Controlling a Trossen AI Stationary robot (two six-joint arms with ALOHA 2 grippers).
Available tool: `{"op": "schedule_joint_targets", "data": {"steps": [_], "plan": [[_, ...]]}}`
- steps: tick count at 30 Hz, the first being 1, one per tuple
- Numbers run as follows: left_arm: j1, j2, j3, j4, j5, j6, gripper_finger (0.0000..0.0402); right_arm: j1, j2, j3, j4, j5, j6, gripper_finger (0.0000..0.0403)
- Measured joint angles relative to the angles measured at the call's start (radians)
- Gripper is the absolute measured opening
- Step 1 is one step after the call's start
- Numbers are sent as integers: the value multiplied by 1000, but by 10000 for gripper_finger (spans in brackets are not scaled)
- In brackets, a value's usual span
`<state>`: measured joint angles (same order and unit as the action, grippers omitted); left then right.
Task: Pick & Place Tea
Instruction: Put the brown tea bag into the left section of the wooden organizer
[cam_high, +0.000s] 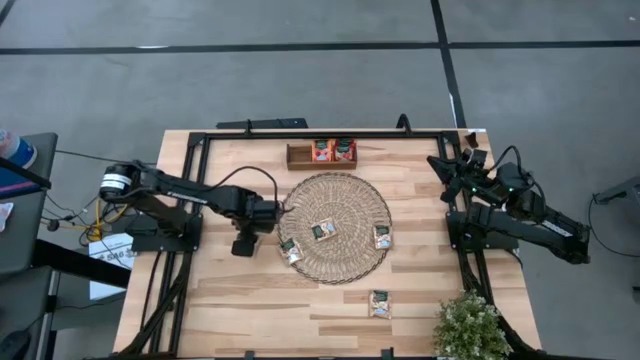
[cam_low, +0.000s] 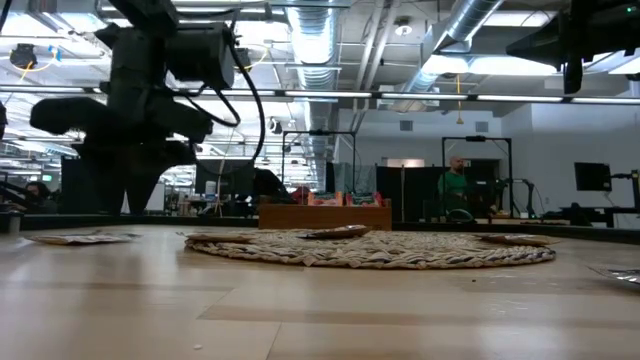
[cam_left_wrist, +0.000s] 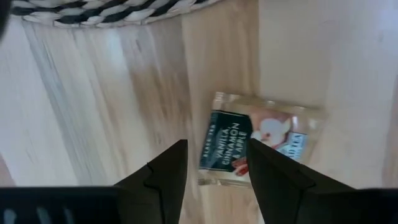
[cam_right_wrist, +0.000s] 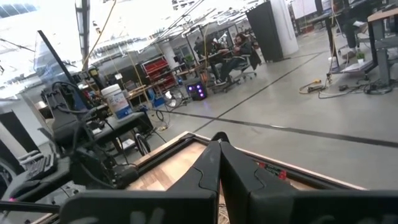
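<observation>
Now the left claw (cam_left_wrist: 214, 165) hangs open above a tea sachet (cam_left_wrist: 258, 140) lying on the surface beside the woven mat (cam_high: 335, 227), seemingly unheld; next comes descending and closing.

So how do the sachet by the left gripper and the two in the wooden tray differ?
The pale sachet lies flat, beside the woven mat; the two red sachets stand in the wooden tray. The left gripper hovers open near the pale one; nothing is near the red pair. All are small squares.
</observation>
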<state>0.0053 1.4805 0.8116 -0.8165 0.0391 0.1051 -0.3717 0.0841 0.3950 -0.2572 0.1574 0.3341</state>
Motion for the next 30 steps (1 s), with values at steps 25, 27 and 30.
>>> {"op": "schedule_joint_targets", "data": {"steps": [25, 27, 30], "plan": [[38, 124, -60, 123, 47, 52, 38, 0, 0, 0, -4, 0, 17, 0], [37, 124, -59, 124, 39, 30, 25, 0, 0, 0, -4, 0, 17, 0], [36, 119, -55, 120, 26, 3, 13, 0, 0, 0, -4, 0, 17, 0]]}}
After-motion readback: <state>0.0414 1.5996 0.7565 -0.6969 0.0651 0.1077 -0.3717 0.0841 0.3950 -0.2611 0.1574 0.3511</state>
